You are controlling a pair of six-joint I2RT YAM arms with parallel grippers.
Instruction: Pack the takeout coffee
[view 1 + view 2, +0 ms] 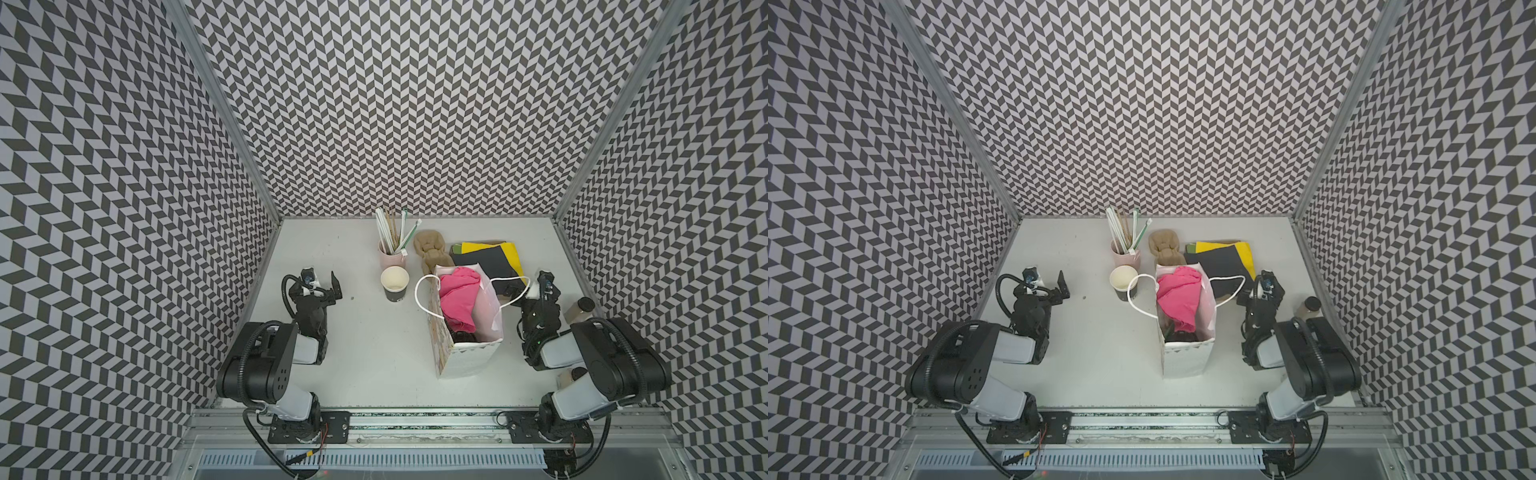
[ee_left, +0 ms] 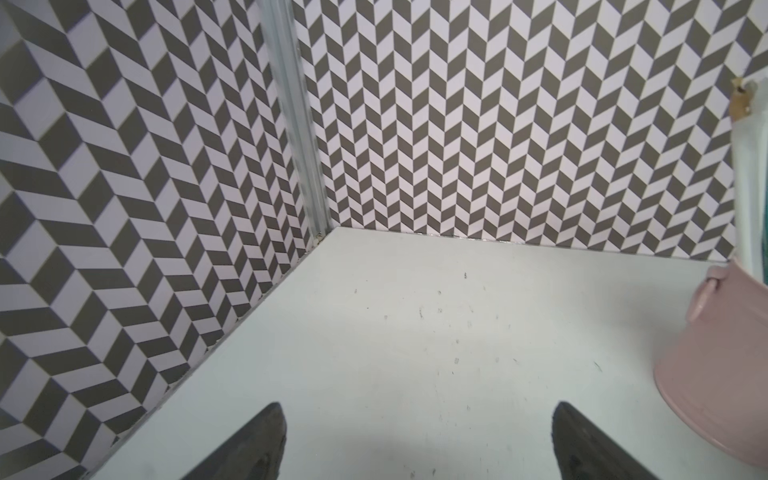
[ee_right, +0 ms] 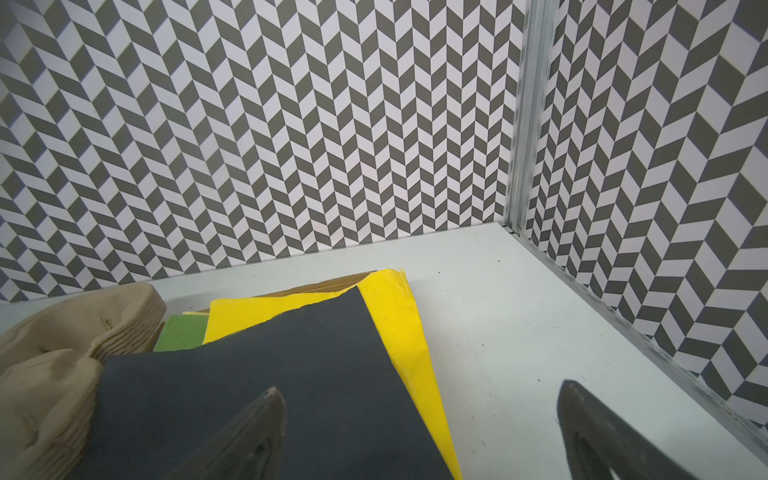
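Your left gripper (image 2: 417, 419) and right gripper (image 3: 422, 399) stand open and empty, clear of the bag (image 1: 469, 361), where the takeout coffee (image 1: 462, 336) seemingly sits under pink tissue (image 1: 455, 291); packing looks done.

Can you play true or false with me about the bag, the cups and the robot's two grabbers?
1. The white paper gift bag stands upright with pink tissue paper inside. True.
2. The left gripper holds the lidless dark paper cup. False: its jaws are open and empty, and the cup stands apart from it on the white table.
3. The pink cup holds straws. True.
4. The yellow napkin lies on top of the black napkin. False: the black one is on top.
5. The right gripper is shut. False: it is open, holding nothing.
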